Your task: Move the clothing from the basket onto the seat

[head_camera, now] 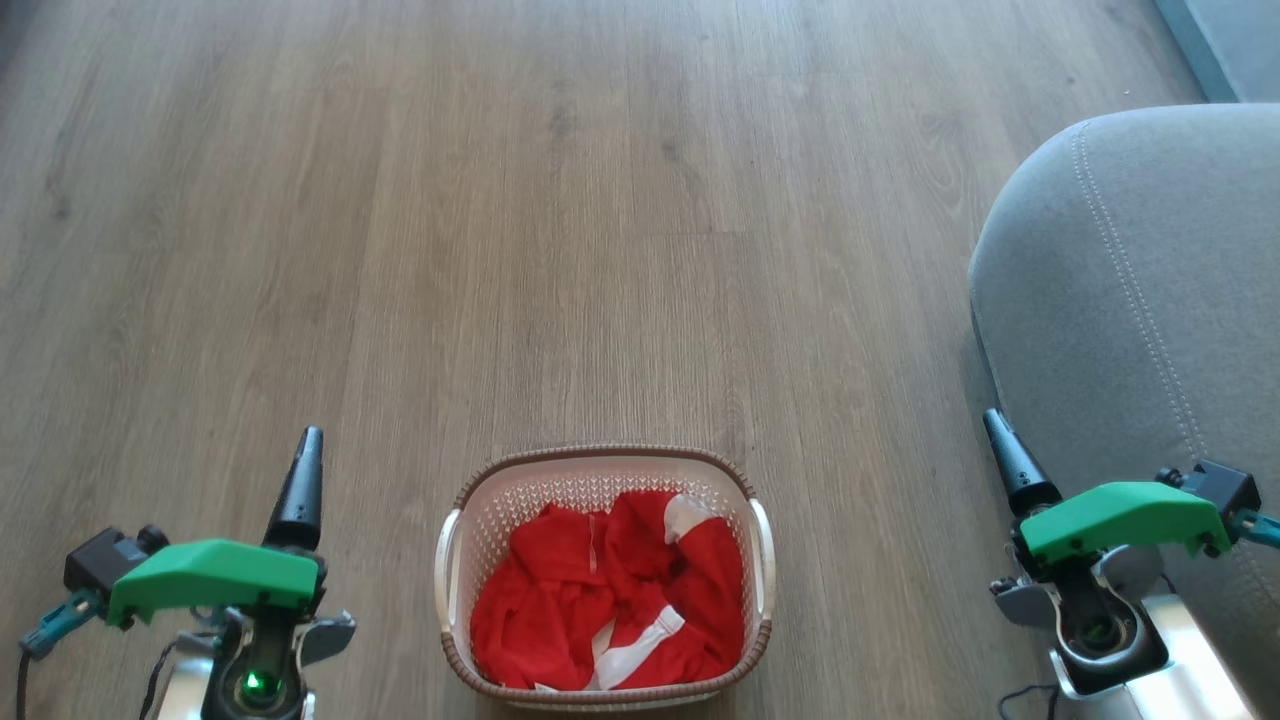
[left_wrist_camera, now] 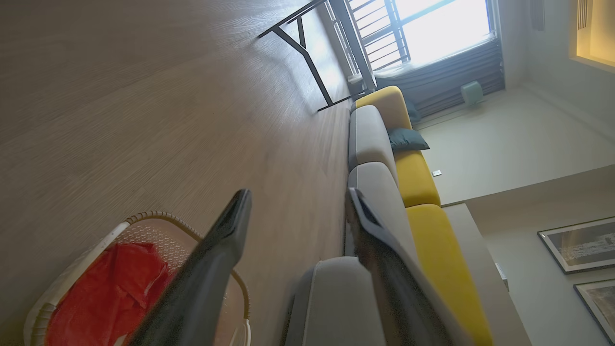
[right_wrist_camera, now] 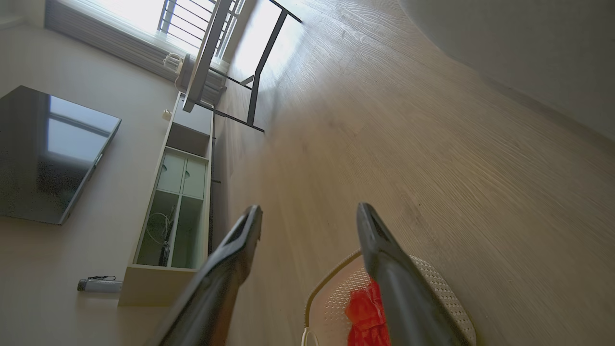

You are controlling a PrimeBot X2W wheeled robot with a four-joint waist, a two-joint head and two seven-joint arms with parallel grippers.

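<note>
The clothing lies crumpled in the basket, filling it. It has no clear long axis, and a white band slants across its near part. The basket walls hide its lower folds. Right of the basket, apart, is the seat, cut off at the edge. On either side of the basket, the left gripper and right gripper have their fingers spread and hold nothing.

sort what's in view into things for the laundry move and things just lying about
For the job:
- red garment, in the cream basket
- grey seat cushion
- left gripper and right gripper, both open

Just about:
- television
- shelf unit
- black-legged table
- dark cushion
- framed pictures
</note>
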